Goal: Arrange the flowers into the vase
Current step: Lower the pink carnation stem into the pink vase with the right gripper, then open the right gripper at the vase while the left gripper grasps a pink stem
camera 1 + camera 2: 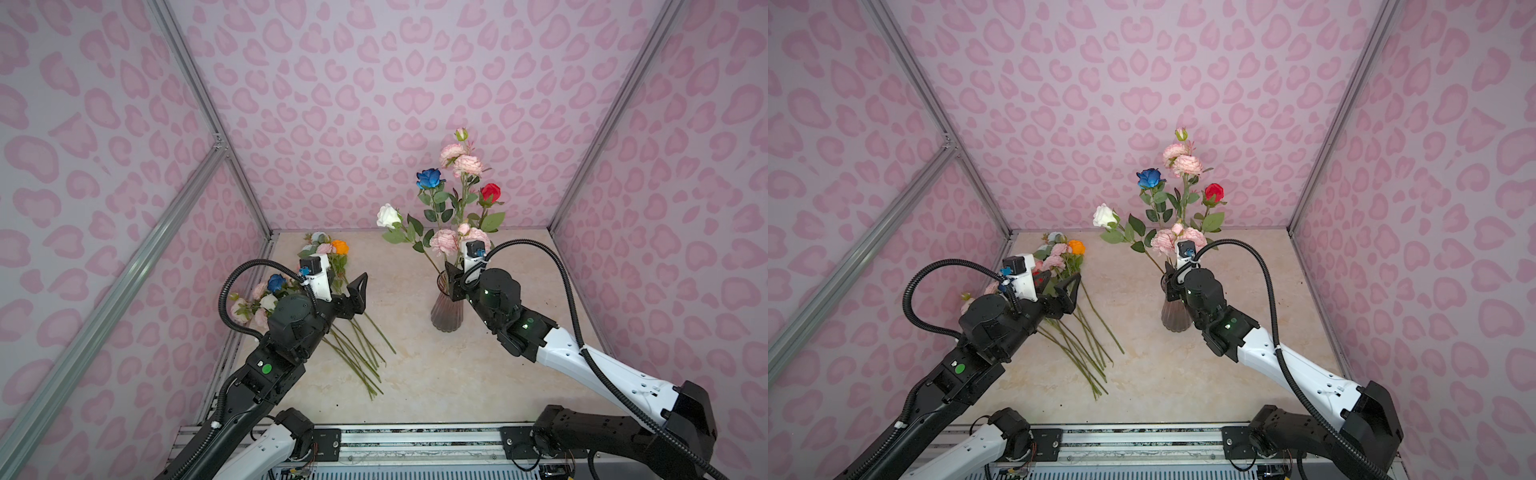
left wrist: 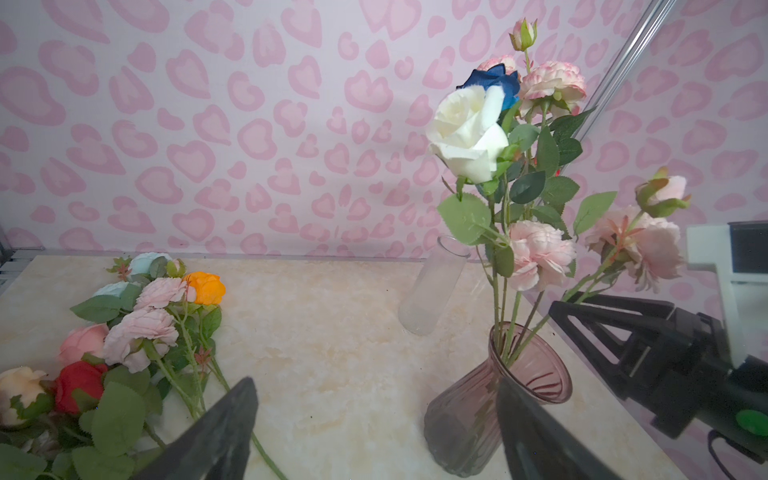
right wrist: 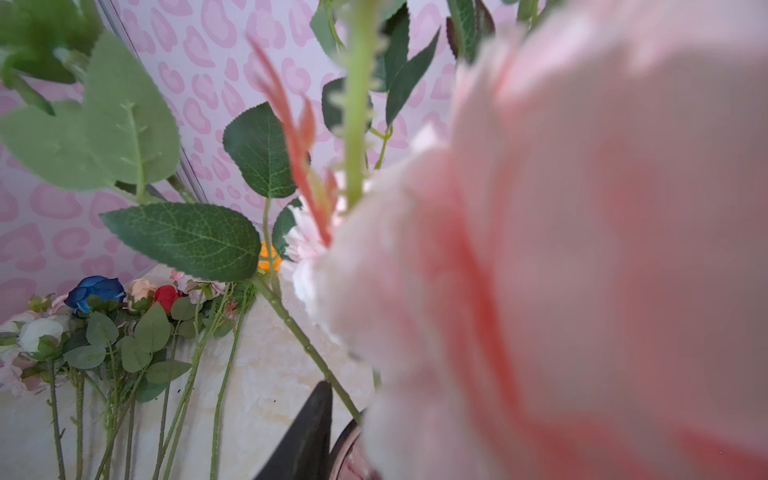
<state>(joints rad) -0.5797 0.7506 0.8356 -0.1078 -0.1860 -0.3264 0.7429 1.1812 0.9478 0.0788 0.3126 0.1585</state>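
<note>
Table (image 1: pixel 415 386): pale marble-look top.
Loose flowers (image 1: pixel 359 353): heap at far left; heads far-left, stems running near-right.
Vase (image 1: pixel 446 311): upright, right of centre, several blooms standing in it.
Left gripper (image 2: pixel 376 386): spread wide and empty above the heap's stems, pointing far-right; I judge this the nearer arm for the next pick.
Right gripper (image 1: pixel 454 280): at the vase mouth among stems; its spread cannot be made out.

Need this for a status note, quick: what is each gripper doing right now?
Left gripper: open, holding nothing, above the loose flowers.
Right gripper: by the vase mouth; open or shut cannot be told.
</note>
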